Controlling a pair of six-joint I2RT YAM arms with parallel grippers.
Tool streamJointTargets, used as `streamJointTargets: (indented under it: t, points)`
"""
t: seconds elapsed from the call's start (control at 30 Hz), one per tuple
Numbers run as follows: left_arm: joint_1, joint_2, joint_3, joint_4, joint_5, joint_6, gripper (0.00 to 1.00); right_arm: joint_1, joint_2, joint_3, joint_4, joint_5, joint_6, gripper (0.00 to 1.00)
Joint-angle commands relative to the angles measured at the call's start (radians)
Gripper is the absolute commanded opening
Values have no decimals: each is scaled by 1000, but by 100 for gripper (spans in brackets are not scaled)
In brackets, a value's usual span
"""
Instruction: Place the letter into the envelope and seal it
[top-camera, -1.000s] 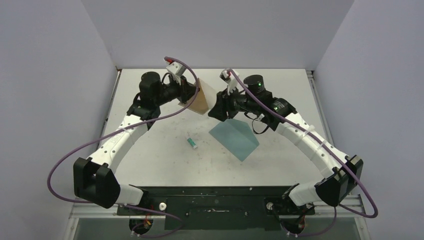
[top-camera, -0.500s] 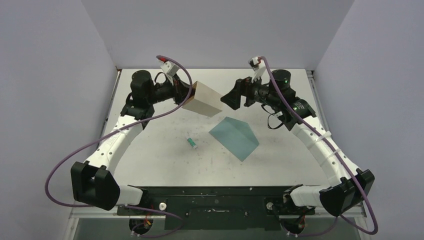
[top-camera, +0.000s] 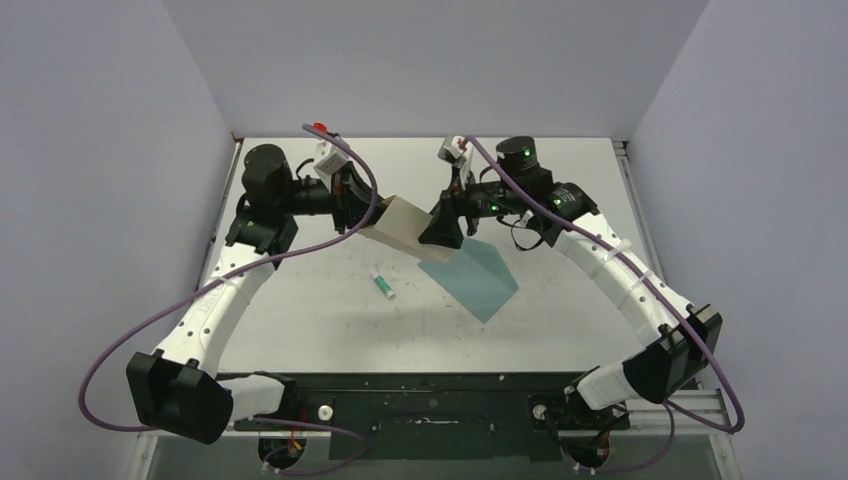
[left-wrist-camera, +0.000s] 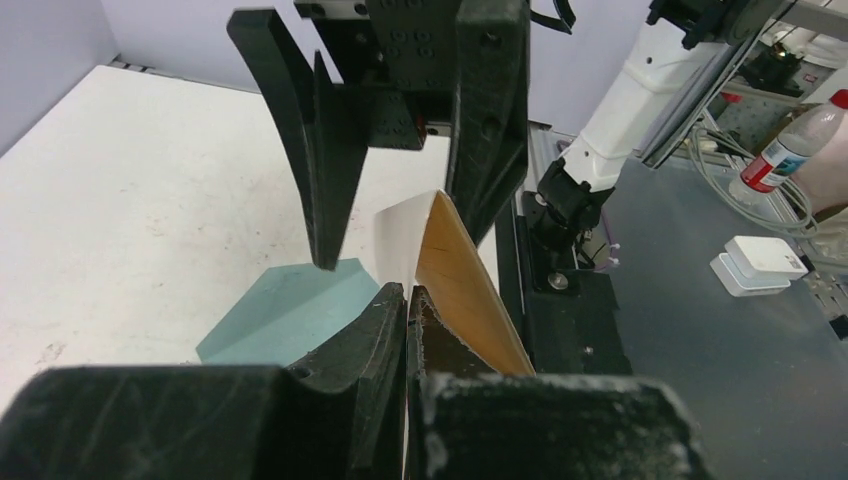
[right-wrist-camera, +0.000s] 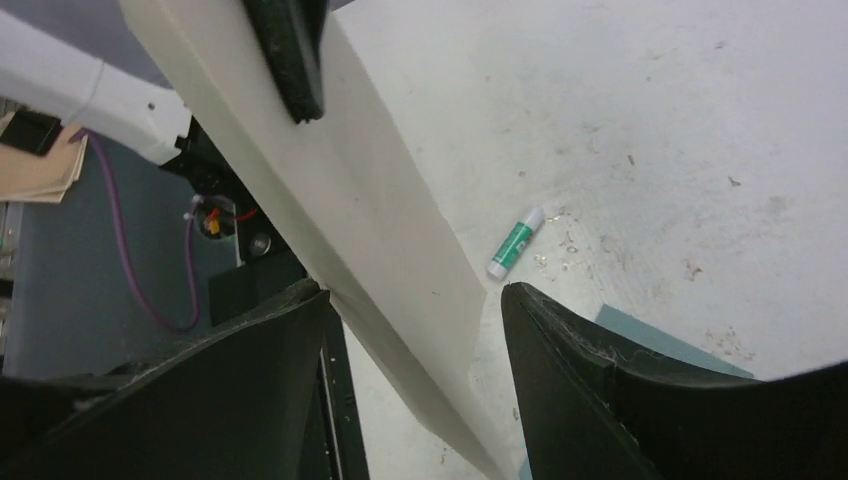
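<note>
Nearest you, the glue tube (top-camera: 384, 286) and the envelope (top-camera: 480, 282) lie flat on the table (top-camera: 320, 320) just where they were half a second ago, the tube to the left of the envelope and apart from it. Above and beyond them, your left gripper (top-camera: 372, 214) is clamped on the left end of the letter (top-camera: 402, 226), holding it clear of the table with the sheet bowed. The letter has come a little nearer since then. The right gripper (top-camera: 440, 228), which stood just off to the right before, has swung in. Its jaws are now spread wide, one on each side of the letter's free right end, though you cannot tell whether either finger touches the paper. From above, the right gripper covers the envelope's far corner, and the flap is hard to make out.
</note>
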Motion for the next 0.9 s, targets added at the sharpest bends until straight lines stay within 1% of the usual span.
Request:
streamJointTargets:
  t: [0.0, 0.1, 0.2, 0.3, 0.37, 0.47, 0.57, 0.67, 0.7, 0.73, 0.77, 0.83, 0.87]
  points:
    - [8, -30, -12, 87, 86, -42, 0, 41, 16, 48, -77, -89, -94, 61]
    - [15, -34, -15, 94, 96, -45, 0, 42, 17, 45, -77, -106, -80, 49]
    - [20, -36, -22, 98, 114, -44, 0, 40, 7, 44, -68, -114, -66, 43]
    - [28, -40, -32, 105, 133, -44, 0, 33, -5, 40, -41, -130, -40, 42]
    - [31, -44, -38, 111, 146, -44, 0, 27, -9, 40, -21, -147, -22, 45]
    - [32, -45, -43, 120, 155, -50, 0, 26, -10, 40, 8, -158, -9, 46]
    - [32, -47, -52, 157, 160, -79, 0, 25, -5, 35, 33, -180, 25, 35]
    - [35, -51, -55, 179, 153, -101, 0, 25, -5, 27, 58, -181, 40, 11]
    - [38, -52, -54, 180, 149, -103, 0, 25, -5, 26, 59, -179, 42, 6]
    - [43, -55, -55, 179, 138, -107, 2, 25, -7, 26, 57, -175, 41, 5]
    - [50, -58, -57, 179, 124, -108, 6, 25, -9, 26, 55, -167, 40, 5]
    - [69, -66, -64, 177, 98, -105, 31, 21, -16, 23, 52, -141, 38, 5]
    - [83, -72, -70, 174, 81, -100, 41, 15, -19, 21, 49, -122, 36, 5]
